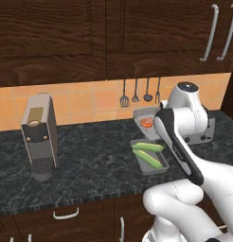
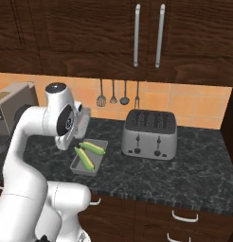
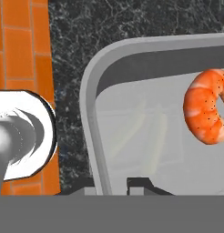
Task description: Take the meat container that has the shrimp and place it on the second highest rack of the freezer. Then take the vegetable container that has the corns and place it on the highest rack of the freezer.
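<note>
The meat container (image 1: 143, 113), a small shallow grey tray, is held by its rim in the gripper above the dark counter near the tiled wall. 1 curled orange-pink shrimp (image 3: 206, 113) is seen lying flat inside it. Just in front, the longer vegetable container (image 2: 89, 159) is placed, and 2 green-yellow corns (image 2: 88, 153) are laid in it side by side.
</note>
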Tool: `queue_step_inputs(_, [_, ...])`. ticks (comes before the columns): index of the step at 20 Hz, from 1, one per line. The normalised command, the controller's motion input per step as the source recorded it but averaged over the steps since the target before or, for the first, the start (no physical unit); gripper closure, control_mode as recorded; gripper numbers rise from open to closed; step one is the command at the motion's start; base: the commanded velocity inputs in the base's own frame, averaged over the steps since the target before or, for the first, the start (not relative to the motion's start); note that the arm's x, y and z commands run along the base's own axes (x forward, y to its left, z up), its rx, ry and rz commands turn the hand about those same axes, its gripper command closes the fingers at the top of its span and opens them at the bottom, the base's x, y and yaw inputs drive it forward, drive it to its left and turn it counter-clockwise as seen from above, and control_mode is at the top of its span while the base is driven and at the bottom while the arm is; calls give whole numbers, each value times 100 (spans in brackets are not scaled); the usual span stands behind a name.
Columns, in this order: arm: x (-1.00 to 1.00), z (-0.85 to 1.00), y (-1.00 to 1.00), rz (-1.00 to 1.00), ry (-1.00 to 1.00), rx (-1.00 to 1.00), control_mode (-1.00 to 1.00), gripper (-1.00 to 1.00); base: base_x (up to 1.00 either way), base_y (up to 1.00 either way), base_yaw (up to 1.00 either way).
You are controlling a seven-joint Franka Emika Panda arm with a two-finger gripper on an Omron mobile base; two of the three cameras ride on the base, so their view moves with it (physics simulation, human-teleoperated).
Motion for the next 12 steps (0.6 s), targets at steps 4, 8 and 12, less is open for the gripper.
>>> queue_step_inputs(4, [-58,4,-39,-16,-7,0,-100,100,0,0,0])
queue_step_inputs(8, [-46,0,-53,-3,-6,7,-100,100,0,0,0])
queue_step_inputs(12, [-53,0,-20,0,-4,1,-100,100,0,0,0])
